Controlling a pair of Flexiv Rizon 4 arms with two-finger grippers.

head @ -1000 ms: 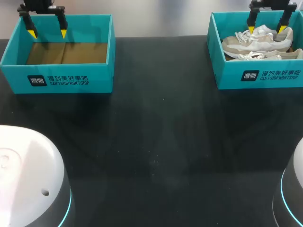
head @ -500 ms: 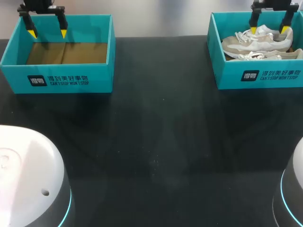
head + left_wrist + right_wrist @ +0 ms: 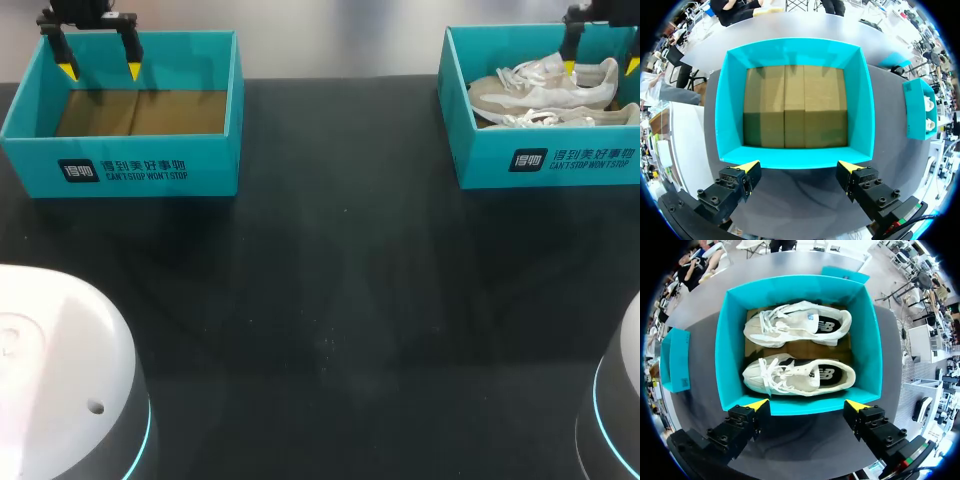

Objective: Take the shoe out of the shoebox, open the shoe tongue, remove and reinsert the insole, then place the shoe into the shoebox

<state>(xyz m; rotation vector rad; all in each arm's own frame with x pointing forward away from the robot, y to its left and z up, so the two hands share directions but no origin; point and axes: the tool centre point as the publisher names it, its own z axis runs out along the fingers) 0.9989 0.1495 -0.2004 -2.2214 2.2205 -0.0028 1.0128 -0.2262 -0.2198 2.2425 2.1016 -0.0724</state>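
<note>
Two beige and white shoes lie side by side in the teal shoebox [image 3: 545, 160] at the table's far right: one shoe [image 3: 545, 88] behind, the other shoe [image 3: 560, 117] in front. In the right wrist view both shoes [image 3: 800, 376] [image 3: 797, 324] rest toes the same way inside the shoebox [image 3: 725, 355]. My right gripper [image 3: 600, 67] [image 3: 807, 405] hangs open above this box, touching nothing. My left gripper [image 3: 100, 70] [image 3: 799, 166] hangs open over a second teal box [image 3: 120, 170] [image 3: 727, 110], which holds only a brown cardboard floor.
The black table [image 3: 330, 320] stretches between the two boxes and toward the front. The white bases of my arms [image 3: 60, 380] [image 3: 620, 400] stand at the front corners.
My right gripper has shifted to the right above the shoebox, still open. The left arm and both boxes have stayed put.
</note>
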